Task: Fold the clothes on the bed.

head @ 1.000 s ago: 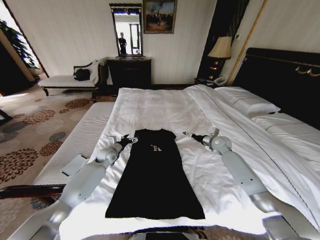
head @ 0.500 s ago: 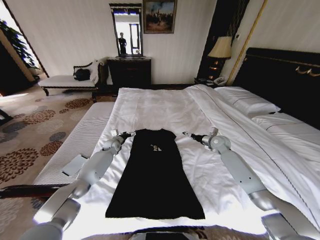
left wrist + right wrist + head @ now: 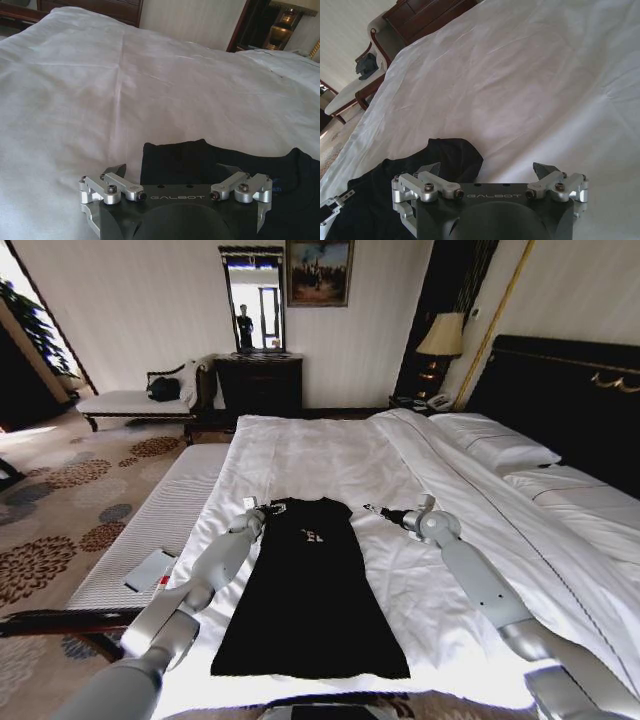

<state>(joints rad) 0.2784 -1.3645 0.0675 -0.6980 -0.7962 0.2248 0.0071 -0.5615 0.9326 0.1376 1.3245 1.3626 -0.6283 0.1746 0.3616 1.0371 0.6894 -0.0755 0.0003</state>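
The black garment [image 3: 310,590] lies flat on the bed [image 3: 320,455]. The left gripper [image 3: 262,510] and right gripper [image 3: 375,509] sit at its shoulders, jaws apart.

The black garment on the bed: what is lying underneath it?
The clothes lie flat on the bed, with its white cover showing all around them. The part beneath is covered. The left gripper and right gripper, both open, flank the shoulders.
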